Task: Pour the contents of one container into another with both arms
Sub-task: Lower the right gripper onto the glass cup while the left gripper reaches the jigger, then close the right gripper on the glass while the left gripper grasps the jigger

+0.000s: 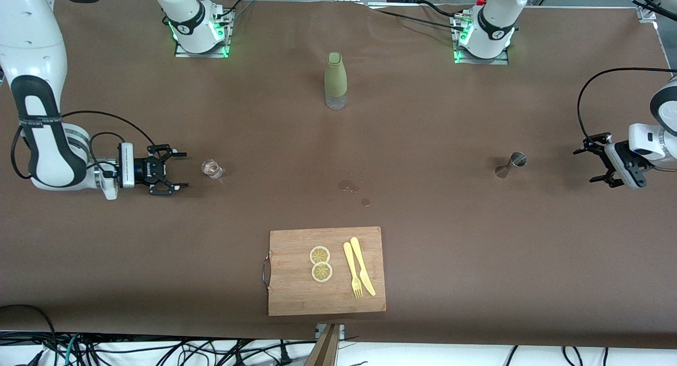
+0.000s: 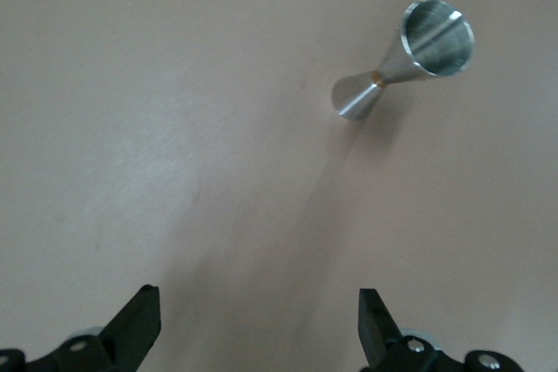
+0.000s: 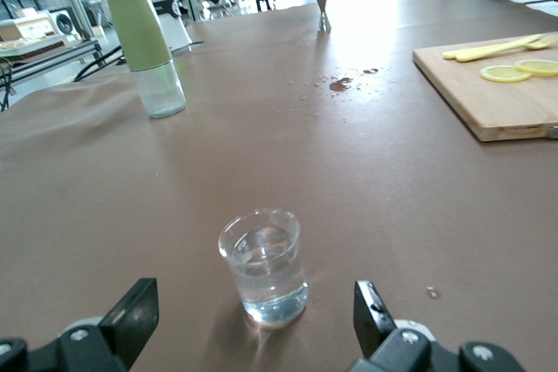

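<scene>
Right gripper [image 1: 177, 170] wide open, empty, low beside water-filled shot glass [image 1: 212, 168] at right arm's end of counter [image 1: 423, 144]. Left gripper [image 1: 595, 163] open, empty, near steel jigger [image 1: 512, 163] (light, slick, tippy). Grip glass mid-wall, jigger at waist.

left arm's white jointed body [image 1: 667, 124]: cut by frame edge | small black right gripper [image 3: 255, 324]: only fingertips in wrist view | pale wooden cutting board [image 3: 488, 84]: cropped at edge
</scene>
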